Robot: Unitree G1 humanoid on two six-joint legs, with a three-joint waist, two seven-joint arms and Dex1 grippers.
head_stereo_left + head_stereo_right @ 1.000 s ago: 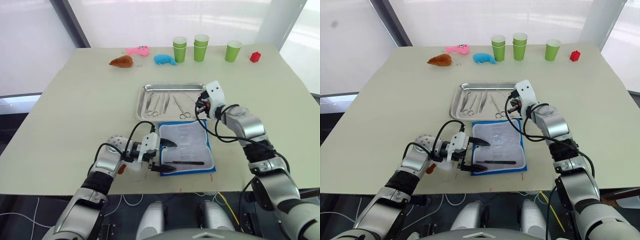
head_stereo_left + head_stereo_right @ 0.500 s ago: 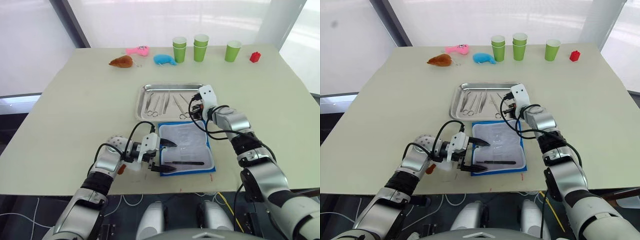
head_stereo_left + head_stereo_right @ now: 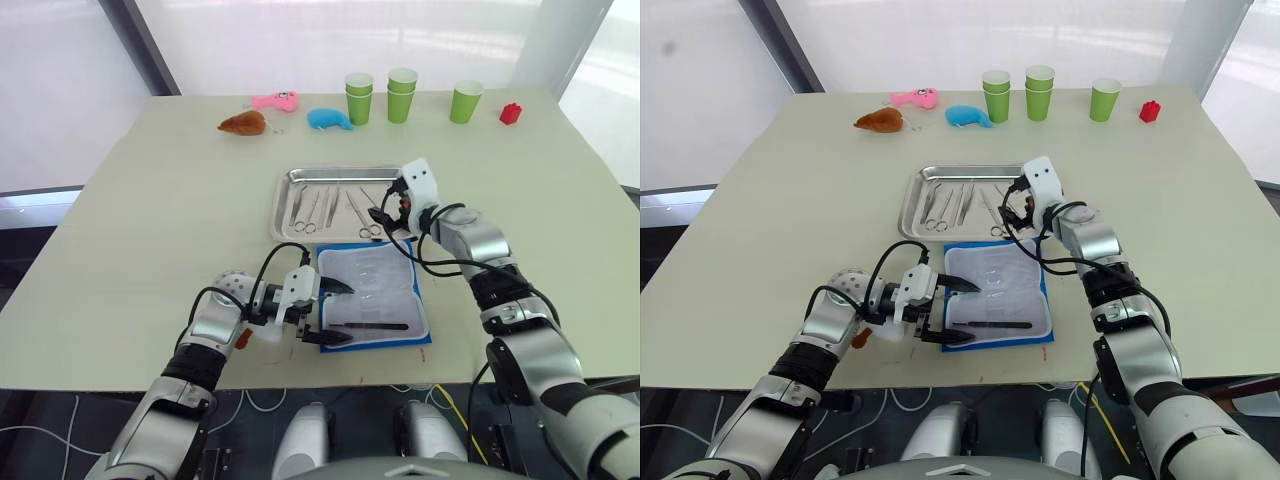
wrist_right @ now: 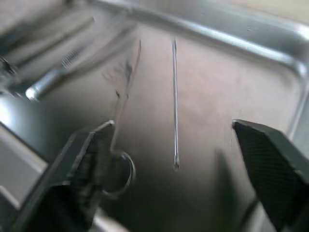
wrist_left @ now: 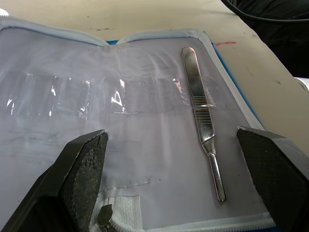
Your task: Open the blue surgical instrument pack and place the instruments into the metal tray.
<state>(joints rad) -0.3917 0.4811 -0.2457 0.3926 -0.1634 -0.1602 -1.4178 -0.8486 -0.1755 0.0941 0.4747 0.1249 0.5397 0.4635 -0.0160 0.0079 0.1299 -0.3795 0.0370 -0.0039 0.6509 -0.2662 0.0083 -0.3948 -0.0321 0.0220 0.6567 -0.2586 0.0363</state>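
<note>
Right gripper [image 4: 169, 159] wide open, empty, over shiny metal tray [image 3: 290, 178] holding silvery instruments [image 3: 318, 207].

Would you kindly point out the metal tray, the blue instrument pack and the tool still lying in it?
metal tray [image 3: 284, 205]: left eye view, left rim.
blue surgical instrument pack [image 3: 375, 275]: left eye view, pale lining.
scalpel handle [image 5: 201, 124]: left wrist view, ribbed middle of the shaft.

The open blue surgical instrument pack [image 3: 372, 296] lies on the table [image 3: 150, 220] just in front of the metal tray [image 3: 345, 178], which holds several instruments [image 3: 330, 207]. One tool [image 5: 204, 118] lies on the pack's lining. Cups [image 3: 402, 96] and toys [image 3: 285, 111] line the far edge.
</note>
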